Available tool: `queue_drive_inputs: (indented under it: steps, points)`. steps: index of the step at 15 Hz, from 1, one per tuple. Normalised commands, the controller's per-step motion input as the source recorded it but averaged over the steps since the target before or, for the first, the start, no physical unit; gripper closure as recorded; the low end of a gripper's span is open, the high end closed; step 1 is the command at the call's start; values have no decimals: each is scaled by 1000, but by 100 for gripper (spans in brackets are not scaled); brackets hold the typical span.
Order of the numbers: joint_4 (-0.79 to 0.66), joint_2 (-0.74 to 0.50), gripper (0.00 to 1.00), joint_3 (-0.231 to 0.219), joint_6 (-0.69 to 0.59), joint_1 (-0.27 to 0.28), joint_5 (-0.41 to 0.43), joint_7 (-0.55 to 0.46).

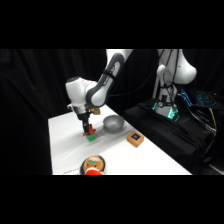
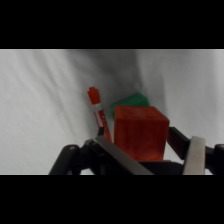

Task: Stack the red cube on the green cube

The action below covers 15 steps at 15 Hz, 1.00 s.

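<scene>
Tool (image 2: 150, 150) is open around upright red cube (image 2: 139, 132).

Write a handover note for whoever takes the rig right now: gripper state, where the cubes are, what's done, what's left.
Gripper: open around the red cube, low over the table.
Green cube: on the table, directly under and partly hidden by the red cube; whether they touch cannot be told.
Done: red cube picked up and brought over the green cube.
Left: make sure it is seated on the green cube, withdraw upward.
Nearby: grey bowl, brown block with blue top, round wooden toy.
</scene>
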Motion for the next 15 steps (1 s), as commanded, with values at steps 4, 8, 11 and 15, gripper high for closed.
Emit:
queue_drive_inputs:
  steps: [4, 8, 11, 15]
  points:
    - [-4, -164, 0, -4, -102, 18, 88, -106]
    - [-85, -338, 0, -46, -184, 62, 27, -60]
    - [-80, -404, 0, -71, -342, 98, -28, -3]
    - [-22, -391, 0, -54, -440, 97, -41, -8]
